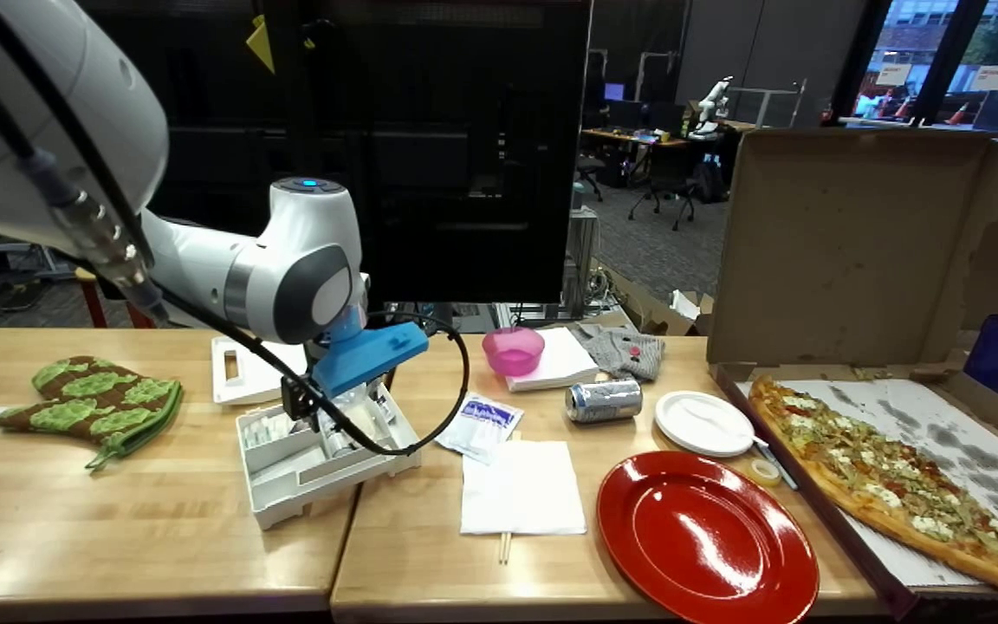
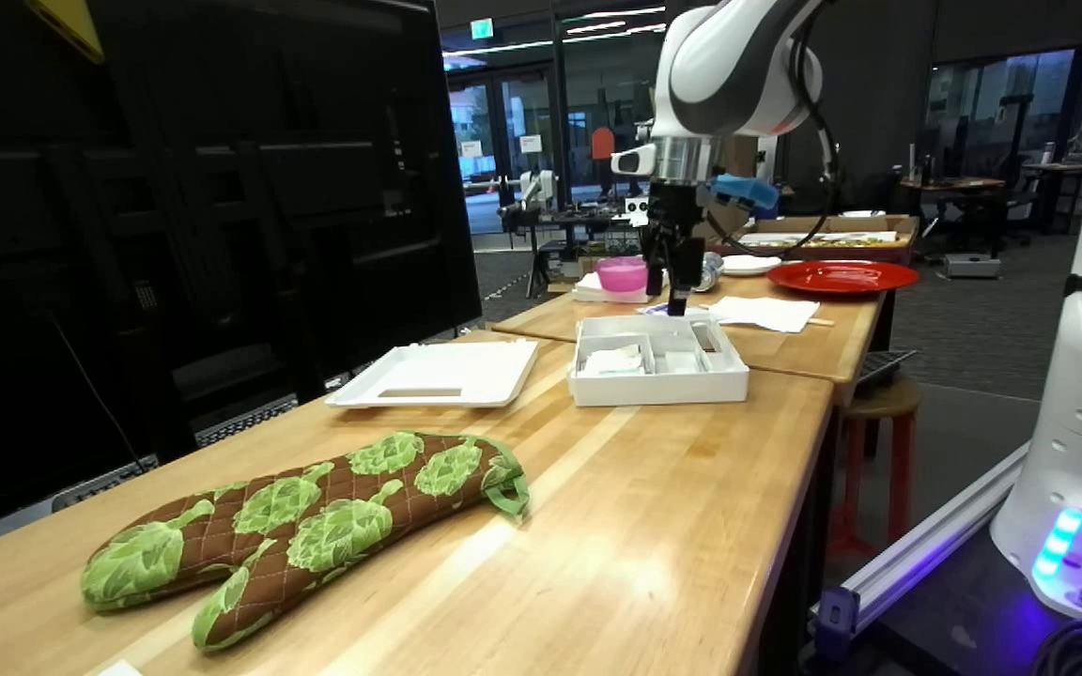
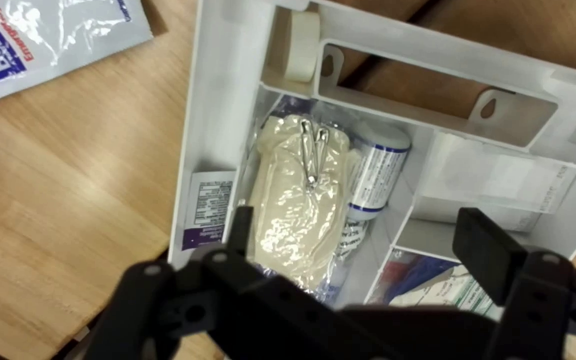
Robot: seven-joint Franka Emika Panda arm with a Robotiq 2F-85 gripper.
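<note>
A white compartment box (image 2: 663, 388) sits on the table with small first-aid items inside. My gripper (image 3: 357, 225) hangs above it, its two fingers wide apart and nothing between them. Under the left finger in the wrist view is a clear-wrapped beige bandage (image 3: 288, 215) with metal safety pins (image 3: 309, 150) on top. Beside that bandage lies a white bottle (image 3: 378, 175) with blue bands. A roll of tape (image 3: 304, 47) stands in a corner compartment. White packets (image 3: 488, 175) fill another compartment near the right finger. In an exterior view, cable and arm partly hide the box.
A white lid (image 2: 447, 361) and an oven mitt (image 2: 316, 526) lie near the box. On its other side are a foil packet (image 1: 482, 425), napkin (image 1: 523, 490), can (image 1: 603, 400), pink bowl (image 1: 514, 351), red plate (image 1: 707, 537) and open pizza box (image 1: 854, 251).
</note>
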